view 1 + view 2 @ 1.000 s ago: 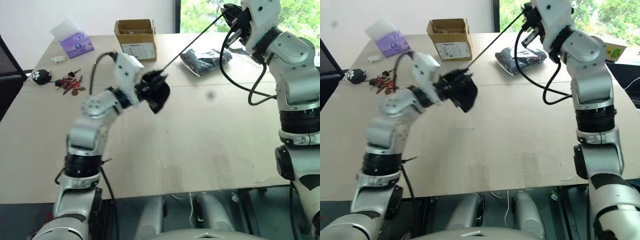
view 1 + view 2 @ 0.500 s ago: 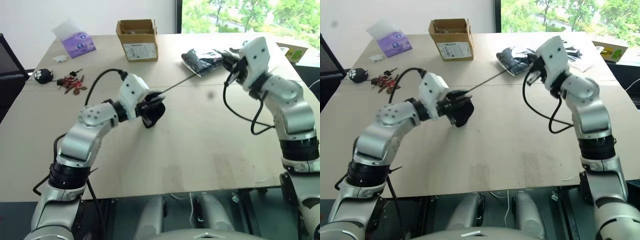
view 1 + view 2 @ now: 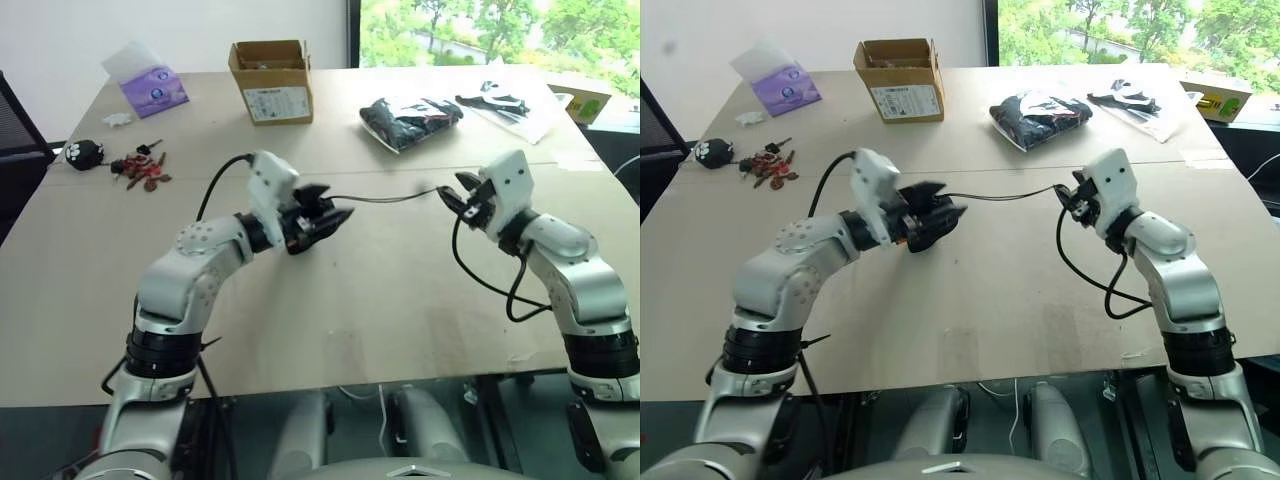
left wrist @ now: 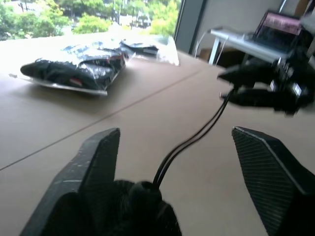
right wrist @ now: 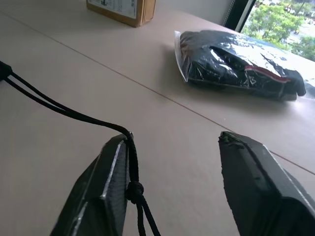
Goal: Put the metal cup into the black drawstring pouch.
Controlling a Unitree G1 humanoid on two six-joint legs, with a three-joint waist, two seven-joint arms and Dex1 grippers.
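Two end effectors, both spread open, with a slack cord strung between them over the bench (image 3: 400, 300).

At the upper left of the head view lie a purple tissue pack (image 3: 152, 88), keys with red tags (image 3: 140, 168) and a cardboard box (image 3: 270, 68). Left of centre, the left end effector (image 3: 325, 215) stands wide open; the black drawstring pouch (image 3: 300, 232) sits bunched between its fingers' bases. From it the cord (image 3: 385, 198) sags rightward to the right end effector (image 3: 452, 193), whose jaws are parted, the knotted cord draped over one finger (image 5: 115, 182). A clear plastic bag of black items (image 3: 410, 112) lies upper right. I cannot tell where the metal cup is.
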